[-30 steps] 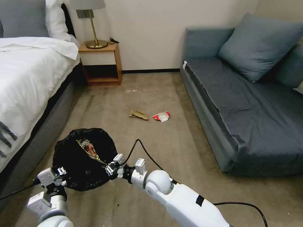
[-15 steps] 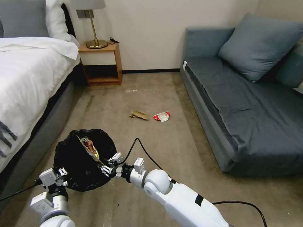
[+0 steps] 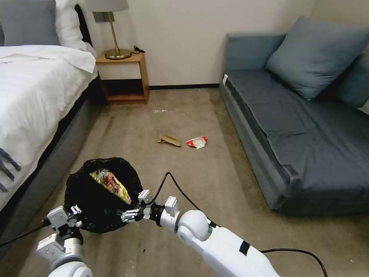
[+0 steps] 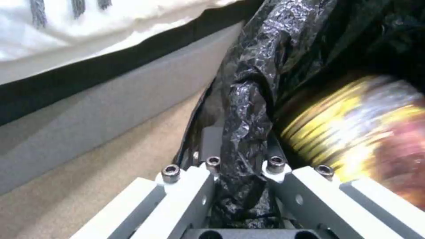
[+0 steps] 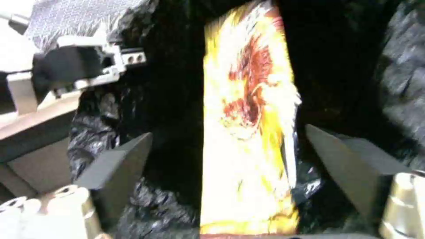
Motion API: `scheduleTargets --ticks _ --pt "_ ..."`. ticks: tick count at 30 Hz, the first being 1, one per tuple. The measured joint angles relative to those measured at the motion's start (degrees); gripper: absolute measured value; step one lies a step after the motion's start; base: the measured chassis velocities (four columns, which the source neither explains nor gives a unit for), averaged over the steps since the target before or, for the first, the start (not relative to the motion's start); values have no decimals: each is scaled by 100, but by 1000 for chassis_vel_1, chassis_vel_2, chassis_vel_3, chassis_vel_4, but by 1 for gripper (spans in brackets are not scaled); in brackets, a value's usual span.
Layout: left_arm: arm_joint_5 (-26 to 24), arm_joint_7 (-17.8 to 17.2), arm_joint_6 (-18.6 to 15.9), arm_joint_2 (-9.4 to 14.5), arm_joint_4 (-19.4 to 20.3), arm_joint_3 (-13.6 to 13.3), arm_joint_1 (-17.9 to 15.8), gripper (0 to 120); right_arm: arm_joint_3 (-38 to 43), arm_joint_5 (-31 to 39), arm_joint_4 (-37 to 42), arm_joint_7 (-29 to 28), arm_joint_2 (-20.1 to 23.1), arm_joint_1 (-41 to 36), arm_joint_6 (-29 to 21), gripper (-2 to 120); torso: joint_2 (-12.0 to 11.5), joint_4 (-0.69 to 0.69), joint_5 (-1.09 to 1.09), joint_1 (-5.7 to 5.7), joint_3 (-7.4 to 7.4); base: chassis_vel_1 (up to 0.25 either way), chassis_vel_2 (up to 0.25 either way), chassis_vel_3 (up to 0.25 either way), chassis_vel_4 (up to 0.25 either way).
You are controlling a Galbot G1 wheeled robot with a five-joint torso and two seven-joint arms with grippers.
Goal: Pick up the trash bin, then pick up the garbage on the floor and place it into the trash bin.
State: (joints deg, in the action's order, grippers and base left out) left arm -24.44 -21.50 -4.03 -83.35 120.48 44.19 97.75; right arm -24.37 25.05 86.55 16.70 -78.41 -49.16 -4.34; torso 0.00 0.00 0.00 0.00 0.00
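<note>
Nearest, the trash bin point(image 3: 100, 194) is held off the carpet by the left pincer point(image 4: 241, 172), clamped on its thin, slippery black plastic at the rim. The right pincer point(image 5: 225, 156) is spread wide over the snack wrapper point(image 3: 111, 184), light and crinkly, lying inside. Farther off, a soft paper wad point(image 3: 168, 140) and red-and-white wrapper point(image 3: 196, 142) are best pinched mid-body

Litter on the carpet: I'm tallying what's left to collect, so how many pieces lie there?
2: a tan paper wad and, beside it toward the sofa, a red-and-white wrapper. More may be hidden.
</note>
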Motion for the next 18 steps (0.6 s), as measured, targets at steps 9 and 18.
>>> scheduleTargets --ticks 9,18 --pt "-21 -44 -14 9 -121 5 -51 3 -64 -95 -53 33 -65 -15 54 100 0 0 0 0 0 0 0 0 0" --pt "-123 -70 38 114 -313 126 -156 3 246 587 343 75 134 -193 162 100 0 0 0 0 0 0 0 0 0"
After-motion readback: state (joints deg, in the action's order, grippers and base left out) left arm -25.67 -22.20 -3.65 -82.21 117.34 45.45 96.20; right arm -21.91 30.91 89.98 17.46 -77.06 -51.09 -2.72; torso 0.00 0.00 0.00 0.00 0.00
